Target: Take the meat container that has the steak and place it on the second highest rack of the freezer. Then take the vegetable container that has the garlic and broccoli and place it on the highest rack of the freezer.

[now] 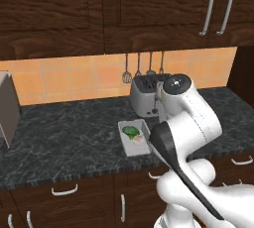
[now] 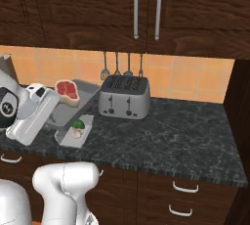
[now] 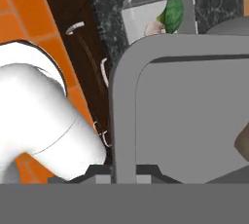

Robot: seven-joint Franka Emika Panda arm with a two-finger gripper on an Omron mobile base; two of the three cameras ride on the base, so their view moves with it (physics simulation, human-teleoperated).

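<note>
The tool is closed on the near rim of the grey meat tray (image 2: 80, 94). In the hand view that tray's (image 3: 185, 106) wall and floor sit right against the camera, with the rim running down between the fingertips at the bottom edge. The tool itself is hidden behind the arm's white wrist in the right base view, so the jaws cannot be seen directly there.

The tray is lifted and tilted above the dark marble counter (image 2: 185, 131), just left of the toaster (image 2: 124, 97). The steak (image 2: 67, 91), a red slab with a pale rim, lies at the tray's left end, close to the wrist.

The small white vegetable container (image 1: 134, 137) rests on the counter near its front edge, in front of the toaster (image 1: 146, 95). Inside it the green broccoli (image 1: 130, 132) lies toward the far end and the pale garlic (image 1: 139, 140) just beside it toward the near end, the two touching or almost so. In the right base view this container (image 2: 73, 133) sits below and in front of the raised tray, apart from it. The hand view shows it (image 3: 146, 18) beyond the tray's edge, with the broccoli (image 3: 173, 13) and garlic (image 3: 154, 27) inside.

Utensils (image 2: 122, 65) hang on the orange tiled wall behind the toaster.
</note>
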